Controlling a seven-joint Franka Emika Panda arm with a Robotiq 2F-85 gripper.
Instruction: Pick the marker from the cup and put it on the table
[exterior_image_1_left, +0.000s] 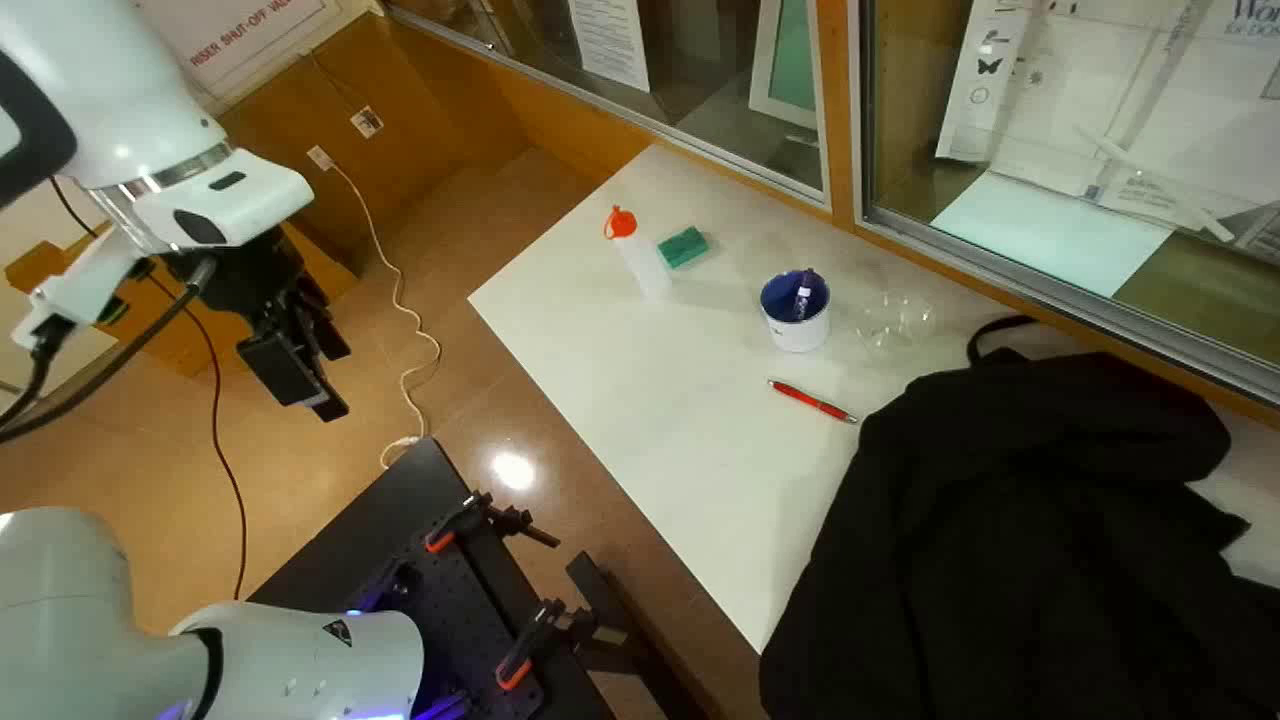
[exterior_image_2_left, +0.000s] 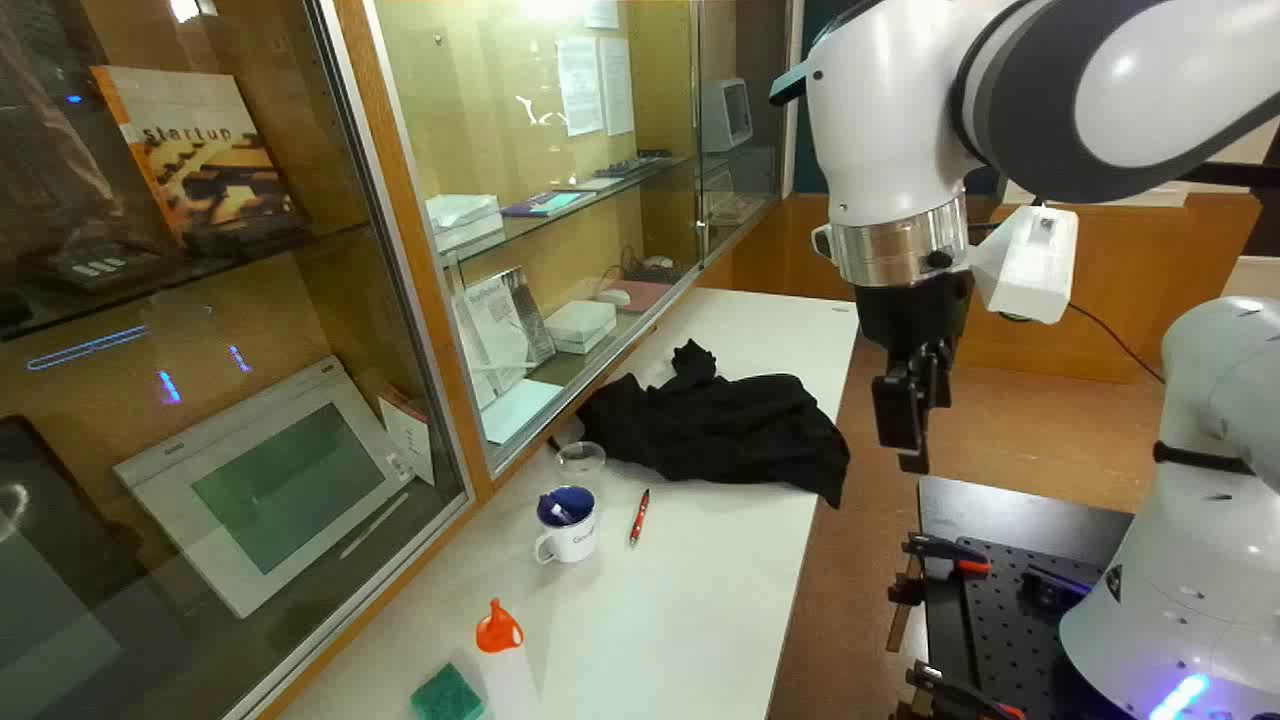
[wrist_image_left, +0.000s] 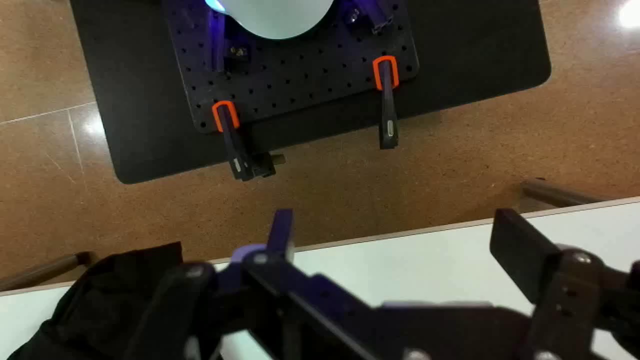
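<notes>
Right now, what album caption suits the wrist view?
Open gripper in the foreground; beyond it, white table, black cloth, and two orange-tipped clamps on a perforated plate.

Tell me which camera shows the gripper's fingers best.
The wrist view: the gripper stands open, its fingers large and plainly apart. Both exterior views show them smaller and partly overlapping, so the gap is harder to judge.

The cup (exterior_image_1_left: 799, 337) looks like glossy ceramic; the table (exterior_image_1_left: 660, 400) is smooth with a dull sheen. The cloth (exterior_image_1_left: 1030, 520) is matt, the bottle (exterior_image_1_left: 645, 265) smooth and plastic-looking, the sponge (exterior_image_1_left: 684, 247) rough-looking. The arm (exterior_image_2_left: 875, 130) is glossy, its ring (exterior_image_2_left: 895, 245) shiny metal, the gripper (wrist_image_left: 394, 220) mostly matt. The frame (exterior_image_1_left: 838, 110) looks wooden, its glass (exterior_image_2_left: 85, 350) reflecting; the floor (exterior_image_1_left: 500, 400) looks polished.
</notes>
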